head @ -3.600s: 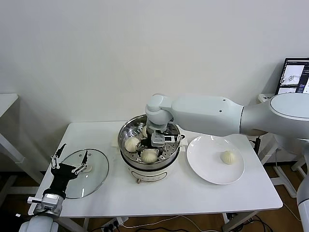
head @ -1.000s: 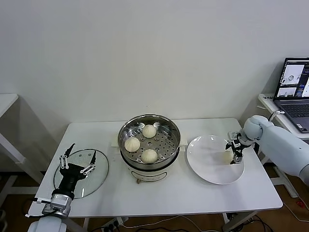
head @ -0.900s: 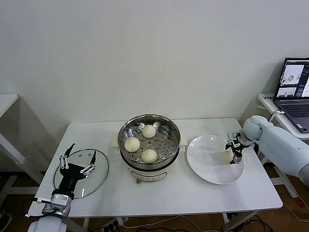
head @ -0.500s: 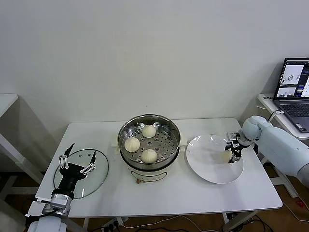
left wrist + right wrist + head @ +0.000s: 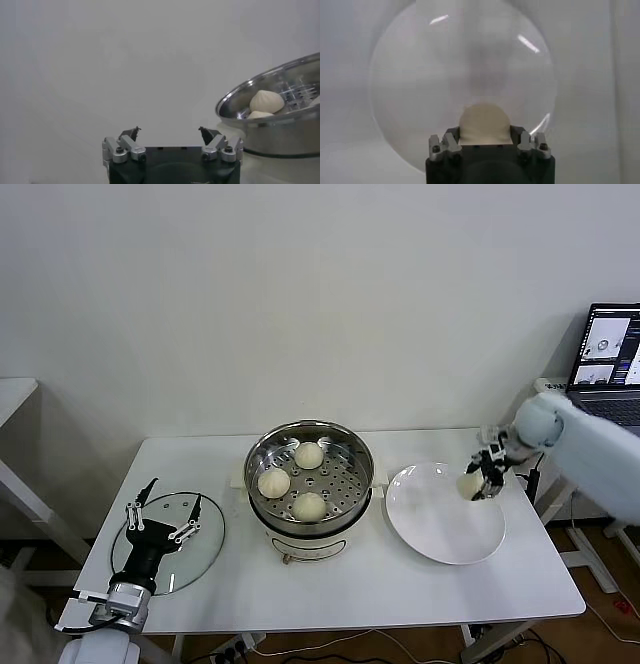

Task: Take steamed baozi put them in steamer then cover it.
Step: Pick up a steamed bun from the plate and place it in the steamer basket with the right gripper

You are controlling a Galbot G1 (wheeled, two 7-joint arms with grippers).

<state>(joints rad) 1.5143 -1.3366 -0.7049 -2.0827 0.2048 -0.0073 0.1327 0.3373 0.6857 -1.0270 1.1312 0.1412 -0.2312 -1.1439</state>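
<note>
My right gripper (image 5: 479, 480) is shut on a cream-white baozi (image 5: 468, 484) and holds it just above the far right part of the white plate (image 5: 440, 529). In the right wrist view the baozi (image 5: 484, 124) sits between the jaws of that gripper (image 5: 484, 139), over the plate (image 5: 460, 65). Three baozi (image 5: 309, 454) (image 5: 273, 482) (image 5: 309, 506) lie on the perforated tray of the steamer (image 5: 312, 531) at the table's middle. The glass cover (image 5: 207, 536) lies flat at the left. My left gripper (image 5: 162, 517) stands open over it, holding nothing.
A laptop (image 5: 610, 344) stands on a side table at the far right. The left wrist view shows the steamer (image 5: 280, 135) with baozi (image 5: 266, 100) off to one side of the open left gripper (image 5: 170, 134). White wall lies behind the table.
My right gripper has shut on the last baozi on the plate and lifted it a little up and back. The left arm has stayed over the cover.
</note>
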